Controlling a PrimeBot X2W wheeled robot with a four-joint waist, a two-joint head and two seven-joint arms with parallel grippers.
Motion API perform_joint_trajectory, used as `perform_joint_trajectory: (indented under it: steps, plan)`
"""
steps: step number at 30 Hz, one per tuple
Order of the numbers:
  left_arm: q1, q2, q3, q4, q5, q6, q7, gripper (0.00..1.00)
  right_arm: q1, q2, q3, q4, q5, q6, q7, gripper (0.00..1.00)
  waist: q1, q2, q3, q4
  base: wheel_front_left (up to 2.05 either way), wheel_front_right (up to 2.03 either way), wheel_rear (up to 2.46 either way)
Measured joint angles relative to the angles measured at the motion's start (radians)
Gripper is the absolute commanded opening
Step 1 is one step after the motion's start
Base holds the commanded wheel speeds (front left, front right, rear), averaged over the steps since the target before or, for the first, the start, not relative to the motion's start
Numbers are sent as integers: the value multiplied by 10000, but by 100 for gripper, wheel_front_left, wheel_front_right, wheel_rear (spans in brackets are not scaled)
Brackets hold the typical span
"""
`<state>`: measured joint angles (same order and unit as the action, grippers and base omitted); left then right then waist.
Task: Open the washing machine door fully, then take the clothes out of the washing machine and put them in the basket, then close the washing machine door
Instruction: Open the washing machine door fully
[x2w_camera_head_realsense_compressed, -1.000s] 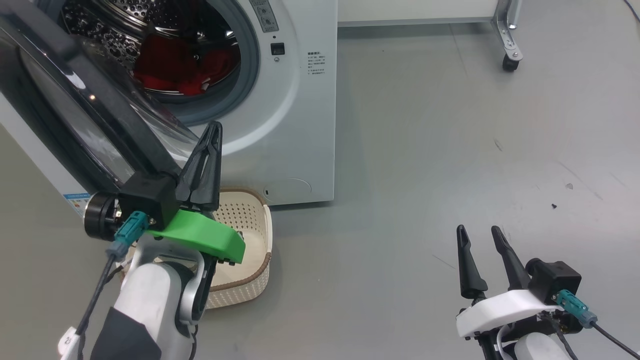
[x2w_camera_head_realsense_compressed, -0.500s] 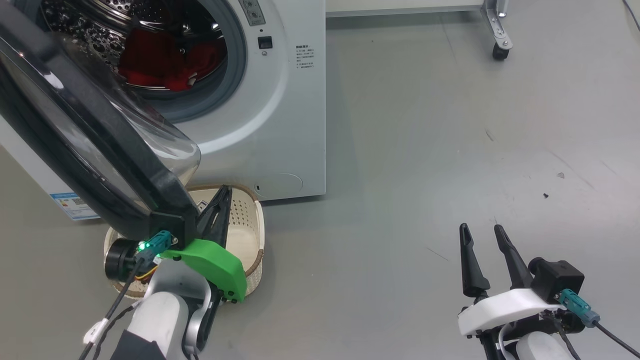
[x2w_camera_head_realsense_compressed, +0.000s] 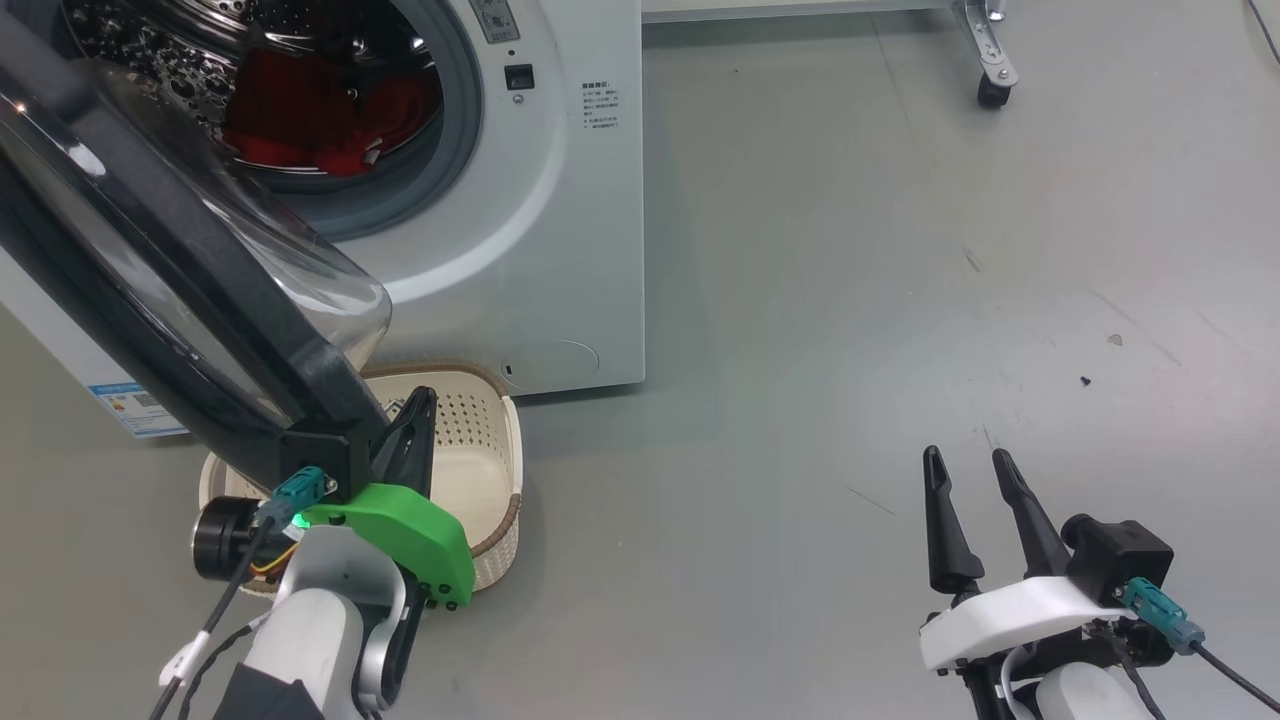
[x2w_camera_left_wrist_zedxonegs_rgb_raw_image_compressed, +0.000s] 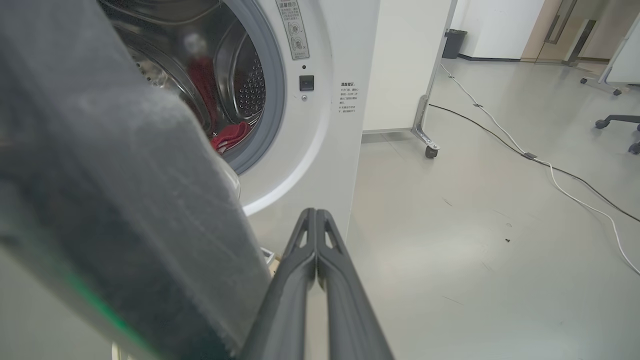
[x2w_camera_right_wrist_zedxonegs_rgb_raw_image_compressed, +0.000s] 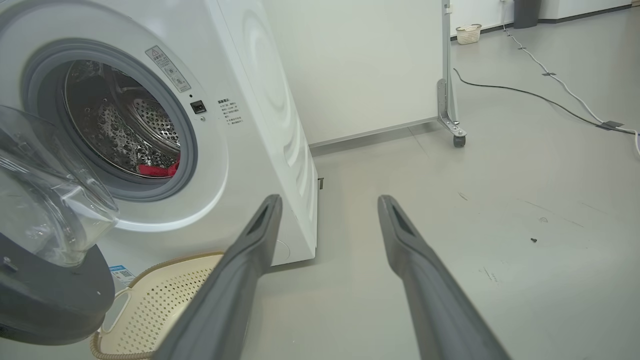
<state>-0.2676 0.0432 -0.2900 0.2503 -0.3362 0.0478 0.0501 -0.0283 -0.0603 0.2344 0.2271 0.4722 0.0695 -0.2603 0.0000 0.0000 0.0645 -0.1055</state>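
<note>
Slanting upper-left to lower-right: washing machine door (x2w_camera_head_realsense_compressed: 200, 255), open.

The left gripper (x2w_camera_head_realsense_compressed: 425, 395) has long black tapered fingers (x2w_camera_head_realsense_compressed: 408, 445) on a bright green mount (x2w_camera_head_realsense_compressed: 405, 520) with dark screws (x2w_camera_head_realsense_compressed: 436, 596), a black camera block (x2w_camera_head_realsense_compressed: 320, 455) and a teal plug (x2w_camera_head_realsense_compressed: 298, 488). The right gripper (x2w_camera_head_realsense_compressed: 966, 456) matches, but its mount is white (x2w_camera_head_realsense_compressed: 1005, 612) and it trails a black cable (x2w_camera_head_realsense_compressed: 1235, 680).

Basket (x2w_camera_head_realsense_compressed: 478, 452) before washing machine (x2w_camera_head_realsense_compressed: 560, 250), beneath door (x2w_camera_head_realsense_compressed: 200, 262)
</note>
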Motion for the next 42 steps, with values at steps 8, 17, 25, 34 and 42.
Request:
perform_joint_trajectory:
  steps: [8, 17, 25, 34, 42]
  plan:
    - [-15, -4, 6, 230, -33, 10, -171, 0, 0, 15, -35, 56, -73, 10, 0, 100, 0, 0, -20, 46, 0, 0, 0]
    - [-39, -73, 27, 454, -113, 10, -341, 0, 0, 36, -35, 123, -198, 82, 0, 100, 0, 0, -55, 168, 0, 0, 0]
    - [-141, -199, -71, 688, -161, -2, -522, 0, 6, 44, -226, 123, -259, 82, 0, 100, -1, 0, -82, 487, 0, 0, 0]
    - [-140, -261, -104, 798, -435, -8, -721, 0, 18, 50, -255, 127, -282, 88, 0, 100, 0, 0, -168, 1109, 0, 0, 0]
    - [-90, -255, -209, 972, -439, -12, -832, 0, 164, 73, -234, 178, -345, 119, 0, 100, 0, 0, -296, 1789, 0, 0, 0]
